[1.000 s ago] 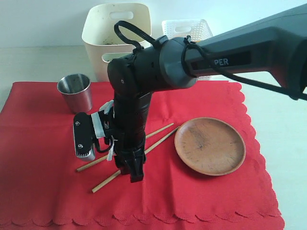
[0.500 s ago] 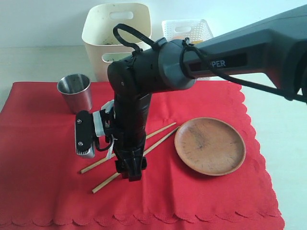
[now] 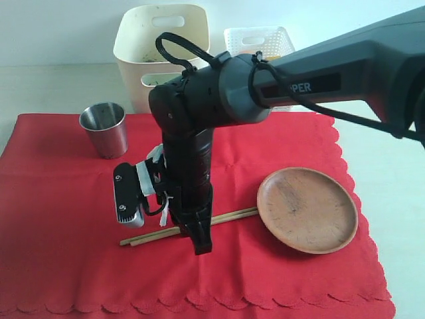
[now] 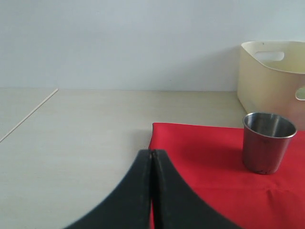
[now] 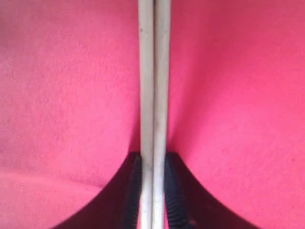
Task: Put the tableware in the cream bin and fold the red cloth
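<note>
The large bright red cloth with scalloped edges [image 3: 66, 266] lies spread flat over the pale wood-grain table [image 3: 40, 86], its front hem nearest the exterior camera. On it, just behind that hem, the right gripper [image 3: 202, 244] points straight down with its black fingers pinched onto the pair of thin wooden chopsticks [image 3: 232, 215]. The two sticks lie side by side, touching, flat on the cloth. The arm's body hides their middle, and the wrist view shows only a short stretch of them.

Beside their far tip the round brown wooden plate [image 3: 307, 209] rests on the cloth, its face bare.

The left gripper [image 4: 151, 152] hovers near the cloth's left edge with its fingers pressed together on nothing.

Farther back, the upright steel cup [image 3: 103, 127] stands on the cloth, showing bare metal inside.

Behind the cloth stands the tall cream plastic bin with oval handle cut-outs [image 3: 161, 40]. Something dark and greenish lies inside it, too small to identify. Next to it is a white lattice basket [image 3: 259, 38], half hidden by the arm, against a plain pale wall [image 3: 60, 26].
</note>
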`<move>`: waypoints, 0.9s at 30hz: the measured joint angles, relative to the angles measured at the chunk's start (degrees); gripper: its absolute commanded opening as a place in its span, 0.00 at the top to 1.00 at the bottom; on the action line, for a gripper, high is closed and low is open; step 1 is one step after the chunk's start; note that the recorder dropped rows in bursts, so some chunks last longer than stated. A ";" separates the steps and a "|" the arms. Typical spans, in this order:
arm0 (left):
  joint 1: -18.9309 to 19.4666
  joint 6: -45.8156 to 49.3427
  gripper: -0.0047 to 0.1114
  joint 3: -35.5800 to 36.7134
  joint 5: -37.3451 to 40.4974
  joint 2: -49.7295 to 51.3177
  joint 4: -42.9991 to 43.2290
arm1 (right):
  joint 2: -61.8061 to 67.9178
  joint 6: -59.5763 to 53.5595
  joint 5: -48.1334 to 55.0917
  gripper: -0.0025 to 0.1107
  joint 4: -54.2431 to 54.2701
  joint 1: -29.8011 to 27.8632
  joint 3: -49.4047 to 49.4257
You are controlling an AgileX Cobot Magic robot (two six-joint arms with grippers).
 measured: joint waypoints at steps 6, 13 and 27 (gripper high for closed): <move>0.00 0.00 0.96 0.00 0.00 0.00 0.00 | -1.16 -0.66 0.20 0.98 -2.28 0.00 0.00; 0.00 0.00 0.96 0.00 0.00 0.00 0.00 | -11.48 1.48 -13.35 0.98 -3.26 -0.09 0.00; 0.00 0.00 0.96 0.00 0.00 0.00 0.00 | -9.65 0.64 -10.37 0.98 -3.36 -0.09 0.00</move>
